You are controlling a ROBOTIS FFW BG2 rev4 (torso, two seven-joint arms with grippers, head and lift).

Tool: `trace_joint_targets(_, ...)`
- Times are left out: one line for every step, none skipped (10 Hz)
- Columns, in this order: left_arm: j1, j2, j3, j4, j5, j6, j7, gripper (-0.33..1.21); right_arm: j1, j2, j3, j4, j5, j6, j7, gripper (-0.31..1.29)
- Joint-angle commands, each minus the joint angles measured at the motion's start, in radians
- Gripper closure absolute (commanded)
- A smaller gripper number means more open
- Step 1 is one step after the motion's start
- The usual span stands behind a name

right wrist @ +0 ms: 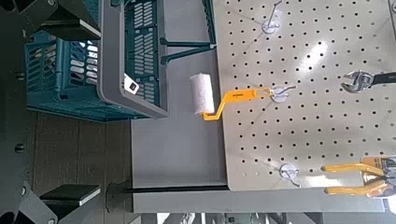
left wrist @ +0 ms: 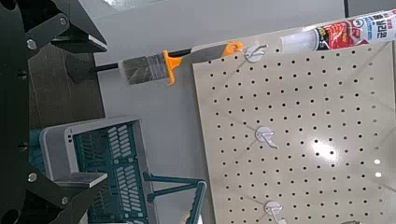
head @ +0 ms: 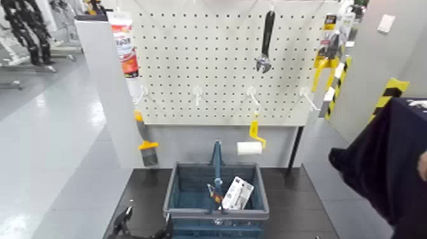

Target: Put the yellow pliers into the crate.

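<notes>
Hanging right of and above the crate (head: 216,215): yellow pliers (head: 326,62) | right gripper (right wrist: 99,112) near crate, left gripper (left wrist: 105,114) left of it: both jaws gaping empty | grasping, transferring, depositing all remaining

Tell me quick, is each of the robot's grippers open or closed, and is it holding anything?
Left gripper: open, holding nothing, by the crate.
Right gripper: open, holding nothing, facing the crate and board.
</notes>
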Motion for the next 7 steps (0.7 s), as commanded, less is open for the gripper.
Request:
trace_joint_targets(-0.005, 0.0, -0.002, 0.005, 0.0, 0.004, 0.0, 0.31, -0.002, 0.014, -0.004, 0.0, 0.0, 0.001, 0.002, 0.14)
trace_joint_targets(-0.008, 0.0, -0.004, 0.008, 0.0, 0.004, 0.0, 0.31, -0.002, 0.014, -0.004, 0.0, 0.0, 0.001, 0.004, 0.14)
trace_joint_targets(-0.008, -0.002, -0.004, 0.008, 0.0, 0.005, 0.0, 0.31, -0.002, 0.014, -0.006, 0.0, 0.0, 0.002, 0.005, 0.14)
trace_joint_targets(-0.008, -0.002, -0.004, 0.008, 0.0, 0.005, 0.0, 0.31, -0.002, 0.014, -0.008, -0.002, 0.0, 0.002, 0.007, 0.14)
trace_joint_targets(-0.008, -0.002, -0.004, 0.008, 0.002, 0.005, 0.0, 0.31, -0.002, 0.014, -0.014, -0.008, 0.003, 0.005, 0.01, 0.14)
trace_joint_targets(-0.008, 0.0, -0.004, 0.008, 0.0, 0.007, 0.0, 0.31, 0.0, 0.014, -0.027, -0.021, 0.015, 0.013, 0.021, 0.14)
trace_joint_targets(-0.008, -0.002, -0.004, 0.008, 0.002, 0.005, 0.0, 0.31, -0.002, 0.014, -0.043, -0.043, 0.005, 0.038, 0.036, 0.14)
